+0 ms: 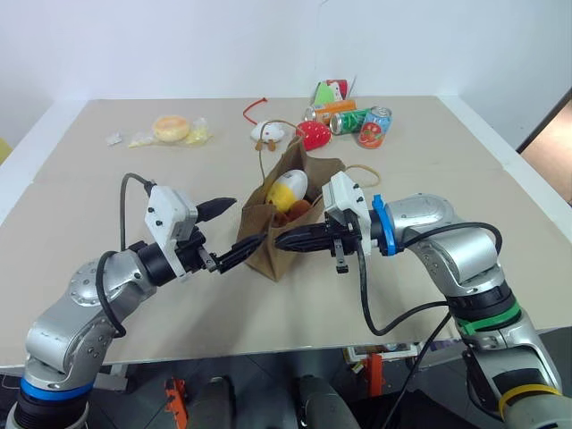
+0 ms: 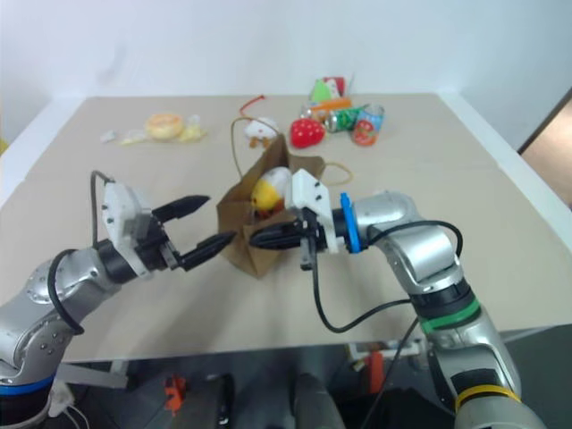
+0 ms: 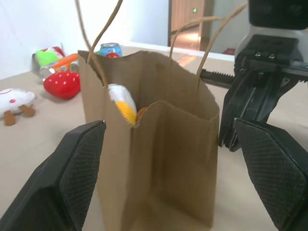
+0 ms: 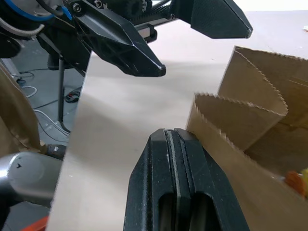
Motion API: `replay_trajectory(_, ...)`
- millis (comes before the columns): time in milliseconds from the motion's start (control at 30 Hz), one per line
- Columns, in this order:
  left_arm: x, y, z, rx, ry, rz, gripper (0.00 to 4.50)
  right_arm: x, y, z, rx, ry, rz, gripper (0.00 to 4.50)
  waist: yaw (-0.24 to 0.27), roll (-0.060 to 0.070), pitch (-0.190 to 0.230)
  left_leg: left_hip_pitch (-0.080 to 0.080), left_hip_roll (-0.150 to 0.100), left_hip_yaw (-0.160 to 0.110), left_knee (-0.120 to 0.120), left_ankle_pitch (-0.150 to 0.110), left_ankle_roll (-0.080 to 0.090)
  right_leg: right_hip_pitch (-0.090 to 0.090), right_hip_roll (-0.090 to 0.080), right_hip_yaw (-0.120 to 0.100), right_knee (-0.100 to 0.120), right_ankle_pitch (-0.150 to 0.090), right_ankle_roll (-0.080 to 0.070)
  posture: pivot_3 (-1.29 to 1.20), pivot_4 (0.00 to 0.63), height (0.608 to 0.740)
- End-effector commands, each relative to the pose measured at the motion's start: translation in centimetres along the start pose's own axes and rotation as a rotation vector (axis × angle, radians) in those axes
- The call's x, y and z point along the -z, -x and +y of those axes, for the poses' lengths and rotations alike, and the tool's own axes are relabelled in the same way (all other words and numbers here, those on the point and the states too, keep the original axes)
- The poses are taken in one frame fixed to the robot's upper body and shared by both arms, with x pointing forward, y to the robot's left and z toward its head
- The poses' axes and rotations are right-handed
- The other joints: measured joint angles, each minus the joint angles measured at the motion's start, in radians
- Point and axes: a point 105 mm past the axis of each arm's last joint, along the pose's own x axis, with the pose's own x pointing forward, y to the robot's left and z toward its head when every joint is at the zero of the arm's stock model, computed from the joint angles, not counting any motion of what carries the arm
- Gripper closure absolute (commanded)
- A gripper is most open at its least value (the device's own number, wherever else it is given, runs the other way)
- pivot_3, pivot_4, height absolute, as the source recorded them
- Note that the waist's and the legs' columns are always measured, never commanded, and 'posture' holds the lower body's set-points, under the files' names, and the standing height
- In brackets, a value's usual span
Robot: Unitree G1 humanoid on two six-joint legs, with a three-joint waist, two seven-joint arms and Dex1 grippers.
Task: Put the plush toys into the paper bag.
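The paper bag [image 1: 284, 234] stands upright near the middle of the table [image 1: 107, 188], holding the yellow-and-white egg toy [image 1: 288, 189] and a brown plush toy [image 1: 297, 211] just beside it. The left gripper [image 1: 226, 232] is spread wide at the bag's left side. The right gripper [image 1: 290, 239] is fully closed, empty, against the bag's front edge.

Paper bag [image 1: 284, 234] walls hide only the lower part of the egg-shaped plush [image 1: 288, 189]; most of it shows through the open top. The brown plush [image 1: 298, 211] beside it is a sliver, form unreadable. Right claw [image 1: 281, 239] overlaps the bag's front, masking the paper there. Bag handles run off the frame edge in left wrist view. Cans [image 1: 362, 122] at desk's [image 1: 447, 161] far side: labels too small to read.
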Motion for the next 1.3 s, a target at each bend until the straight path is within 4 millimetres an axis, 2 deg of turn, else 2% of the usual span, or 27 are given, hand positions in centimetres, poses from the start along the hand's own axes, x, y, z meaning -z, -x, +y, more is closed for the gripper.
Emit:
replay_trajectory(33, -0.8, -0.4, 0.2, -0.007, -0.055, -0.039, 0.1, -1.3, -0.1, -0.3, 0.012, 0.069, -0.026, 4.5, 0.0, 0.0, 0.0, 0.0, 0.0, 0.0, 0.0, 0.0, 0.0, 0.0, 0.0, 0.0, 0.0, 0.0, 0.0, 0.0, 0.15, 0.74)
replay_trajectory(400, 0.1, -1.8, 0.1, 0.0, -0.062, -0.044, 0.1, -1.6, -1.4, -0.4, -0.002, 0.093, -0.042, 4.5, 0.0, 0.0, 0.0, 0.0, 0.0, 0.0, 0.0, 0.0, 0.0, 0.0, 0.0, 0.0, 0.0, 0.0, 0.0, 0.0, 0.15, 0.74)
replay_trajectory(533, 0.6, -2.2, 0.7, -0.038, -0.064, -0.032, 0.1, -1.4, -1.4, -0.2, -0.005, 0.095, -0.036, 4.5, 0.0, 0.0, 0.0, 0.0, 0.0, 0.0, 0.0, 0.0, 0.0, 0.0, 0.0, 0.0, 0.0, 0.0, 0.0, 0.0, 0.15, 0.74)
replay_trajectory(833, 0.9, -3.2, 0.0, -0.009, 0.021, -0.057, 0.1, -1.1, -1.3, -0.2, -0.004, 0.101, -0.023, 4.5, 0.0, 0.0, 0.0, 0.0, 0.0, -0.001, 0.0, 0.0, 0.0, 0.0, 0.0, 0.0, 0.0, 0.0, 0.0, 0.0, 0.15, 0.74)
replay_trajectory(1000, 0.8, -3.7, -0.1, 0.006, 0.009, -0.053, 0.1, -1.0, -1.3, -0.2, -0.001, 0.107, -0.016, 4.5, 0.0, 0.0, 0.0, 0.0, 0.0, -0.001, 0.0, 0.0, 0.0, 0.0, 0.0, 0.0, 0.0, 0.0, 0.0, 0.0, 0.15, 0.74)
replay_trajectory(1200, 2.1, -4.0, 0.0, 0.008, -0.022, 0.01, 0.1, -1.0, -1.3, -0.2, 0.003, 0.11, -0.017, 4.5, 0.0, 0.0, 0.0, 0.0, 0.0, -0.001, 0.0, 0.0, 0.0, 0.0, 0.0, 0.0, 0.0, 0.0, 0.0, 0.0, 0.15, 0.74)
replay_trajectory(1233, 2.3, -4.0, 0.2, 0.0, -0.033, 0.026, 0.32, -1.0, -1.3, -0.2, 0.004, 0.11, -0.017, 4.5, 0.0, 0.0, 0.0, 0.0, 0.0, -0.001, 0.0, 0.0, 0.0, 0.0, 0.0, 0.0, 0.0, 0.0, 0.0, 0.0, 0.15, 0.74)
replay_trajectory(1267, 2.3, -4.1, 0.5, -0.015, -0.035, 0.024, 0.32, -1.0, -1.2, -0.2, 0.006, 0.111, -0.017, 4.5, 0.0, 0.0, 0.0, 0.0, 0.0, -0.001, 0.0, 0.0, 0.0, 0.0, 0.0, 0.0, 0.0, 0.0, 0.0, 0.0, 0.15, 0.74)
replay_trajectory(1300, 2.2, -4.1, 0.9, -0.034, -0.037, 0.019, 0.73, -1.0, -1.2, -0.2, 0.007, 0.112, -0.017, 4.5, 0.0, 0.0, 0.0, 0.0, 0.0, -0.001, 0.0, 0.0, 0.0, 0.0, 0.0, 0.0, 0.0, 0.0, 0.0, 0.0, 0.15, 0.74)
